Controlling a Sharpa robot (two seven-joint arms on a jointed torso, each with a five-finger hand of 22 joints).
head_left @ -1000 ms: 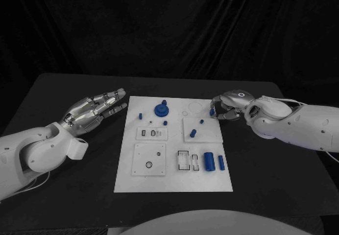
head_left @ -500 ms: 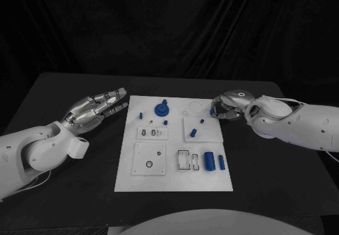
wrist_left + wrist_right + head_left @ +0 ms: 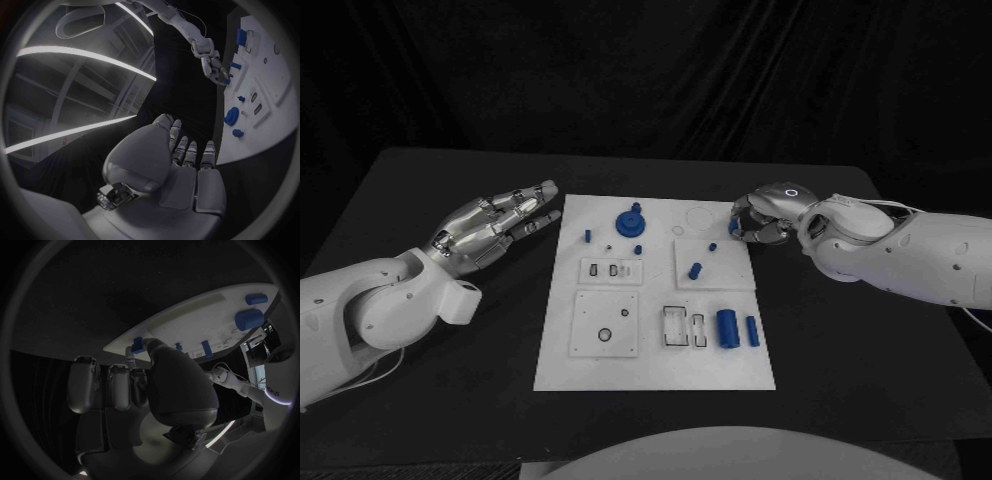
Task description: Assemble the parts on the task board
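Note:
The white task board [image 3: 653,360] lies mid-table. On it are a round blue part [image 3: 630,222], small blue pegs [image 3: 587,237] [image 3: 694,269], a thick blue cylinder [image 3: 727,326] and a slimmer one [image 3: 751,332]. My right hand [image 3: 764,222] hovers at the board's far right edge with its fingers curled, pinching a small blue peg [image 3: 733,228] [image 3: 137,345] between thumb and a finger. The left wrist view shows that hand [image 3: 211,66] with the peg [image 3: 225,80] at its fingertips. My left hand [image 3: 492,226] is off the board's far left corner, fingers [image 3: 187,150] stretched and apart, holding nothing.
The board carries raised white plates with slots and holes [image 3: 607,324] [image 3: 684,327]. A square white plate [image 3: 714,263] sits just in front of my right hand. Black table [image 3: 459,400] surrounds the board on all sides.

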